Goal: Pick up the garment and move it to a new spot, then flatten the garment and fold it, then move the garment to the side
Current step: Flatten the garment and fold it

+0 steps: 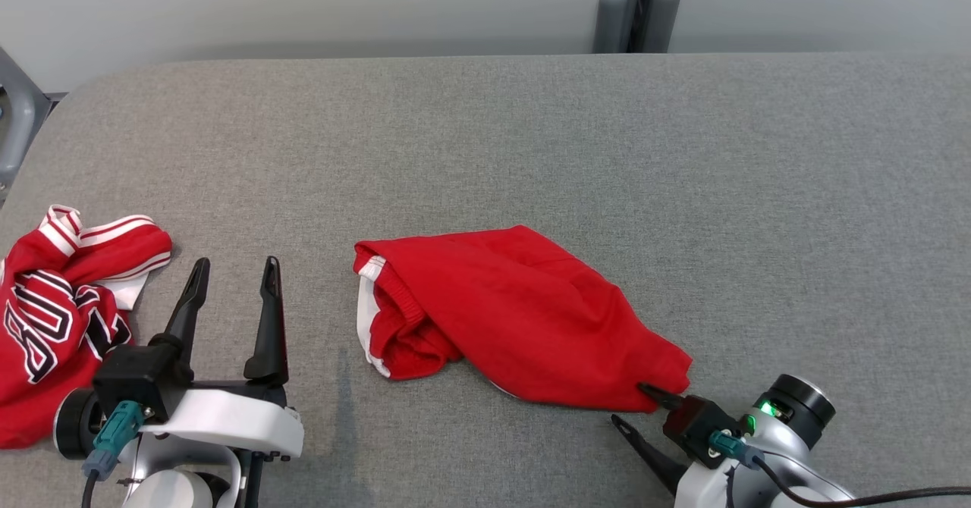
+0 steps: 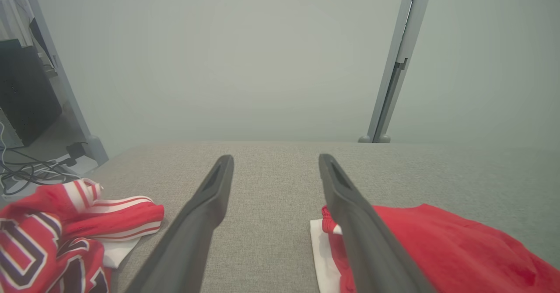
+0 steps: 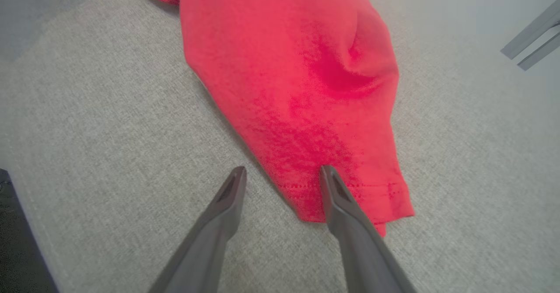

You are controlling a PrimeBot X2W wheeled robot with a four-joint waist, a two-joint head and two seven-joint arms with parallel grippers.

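The red garment lies bunched on the grey padded table, roughly in the middle of its width and nearer the robot's side than the far edge. It is a loose wedge: a broad, folded end with a white band showing, narrowing to a stitched hem at the other end.

The right gripper sits at that hem corner with its two dark fingers spread apart and nothing held between them. One fingertip lies over the hem, on or just above the cloth; I cannot tell which. The other fingertip is over bare table just beside the garment's edge.

The left gripper stands off the garment's white-banded end, apart from it, with its fingers also parted and empty and pointing toward the far edge. Beyond that gripper, farther from the garment on the same side, a crumpled red jersey with white stripes and dark lettering lies on the table.

The table covering is a flat, woven grey fabric with a rounded corner. Behind the garment, past the far edge, is a plain pale wall with a grey metal post against it. Off the jersey's side of the table, the left wrist view shows a dark cabinet and loose cables on the floor.
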